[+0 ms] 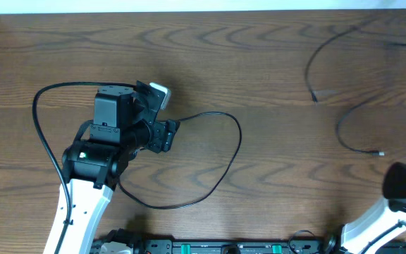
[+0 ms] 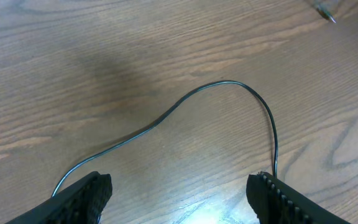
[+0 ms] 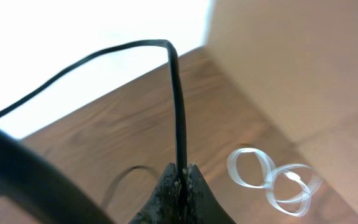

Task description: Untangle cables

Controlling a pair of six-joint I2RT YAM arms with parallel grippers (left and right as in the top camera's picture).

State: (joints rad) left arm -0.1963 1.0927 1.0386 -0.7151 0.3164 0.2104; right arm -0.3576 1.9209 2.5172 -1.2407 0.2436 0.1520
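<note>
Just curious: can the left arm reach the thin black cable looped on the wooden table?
Probably yes: the open left gripper hangs right by the thin black cable loop, nothing in between.

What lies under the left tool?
Below the open left tool, a thin black cable curves across the wooden table. Where it passes behind the fingers, the cable is covered.

One cable (image 1: 240, 135) lies looped on the table (image 1: 273, 70), just right of the left gripper (image 1: 166, 134) and ahead of its parted fingers (image 2: 86, 196) (seen from the wrist). A second cable (image 1: 309, 67) lies well apart, far right; a strand (image 3: 179, 106) stands pinched between the right gripper (image 3: 182, 180) tips
</note>
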